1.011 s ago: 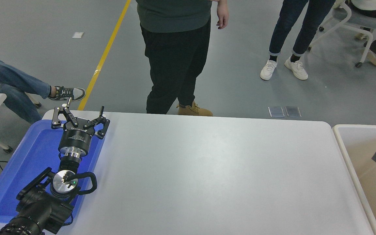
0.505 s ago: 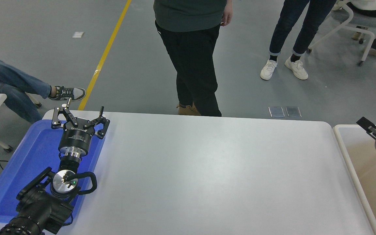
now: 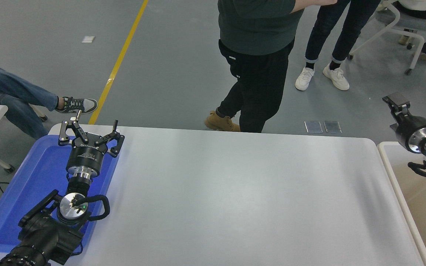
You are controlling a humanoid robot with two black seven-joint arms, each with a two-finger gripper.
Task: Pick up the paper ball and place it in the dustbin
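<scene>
The paper ball is not in view anywhere on the table [image 3: 235, 192] or in the visible part of the bin. The dustbin [image 3: 397, 192], with an off-white rounded rim and beige inner walls, stands against the table's right end, cut off by the picture's edge. My right gripper [image 3: 396, 101] comes in from the right edge, raised above the bin's far corner and pointing up and left; it is seen side-on and nothing shows in it. My left gripper [image 3: 89, 130] is parked at the lower left over a blue tray, open and empty.
A shallow blue tray [image 3: 31, 184] lies on the table's left end under the left arm. A person [image 3: 257, 74] in a dark green top and black trousers stands close to the table's far edge. Other people and a chair are further back.
My right gripper has risen out of the dustbin and moved up toward the far side. The person in black trousers has stepped to the right along the far edge. The left arm has not moved.
</scene>
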